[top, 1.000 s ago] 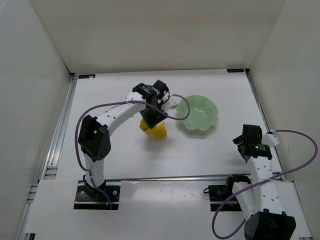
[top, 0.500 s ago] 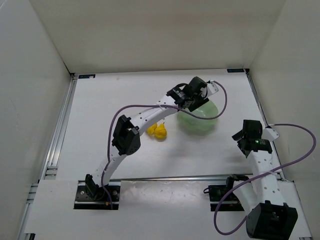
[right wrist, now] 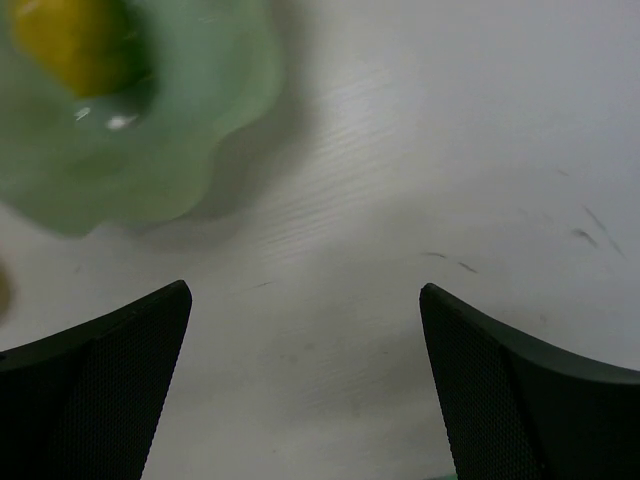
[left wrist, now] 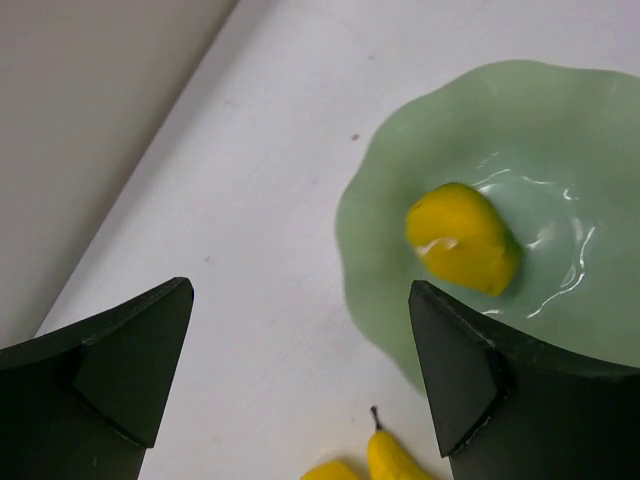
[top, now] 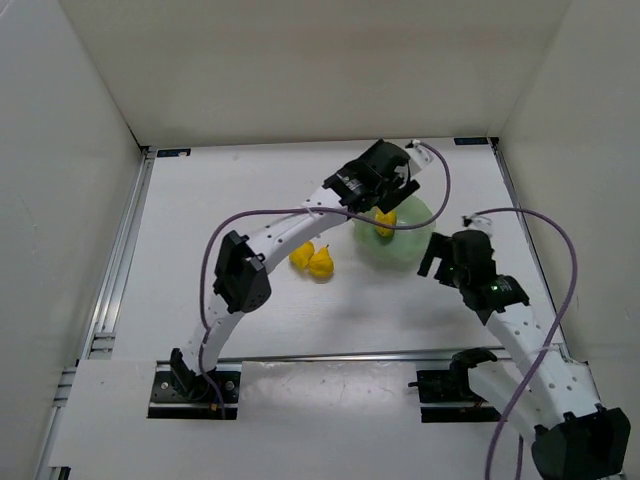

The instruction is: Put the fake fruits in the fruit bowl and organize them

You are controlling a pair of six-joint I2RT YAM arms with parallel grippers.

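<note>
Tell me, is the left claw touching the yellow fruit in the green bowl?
Apart. The left wrist view shows the yellow fruit lying in the green bowl, clear of the open left claw.

One yellow fruit [left wrist: 462, 238] lies inside the green bowl [left wrist: 400, 150]. Two more fruits [left wrist: 392, 462] sit side by side on the table [left wrist: 250, 200] just outside its rim. The left gripper [left wrist: 300, 290] is spread wide, holding nothing.
</note>
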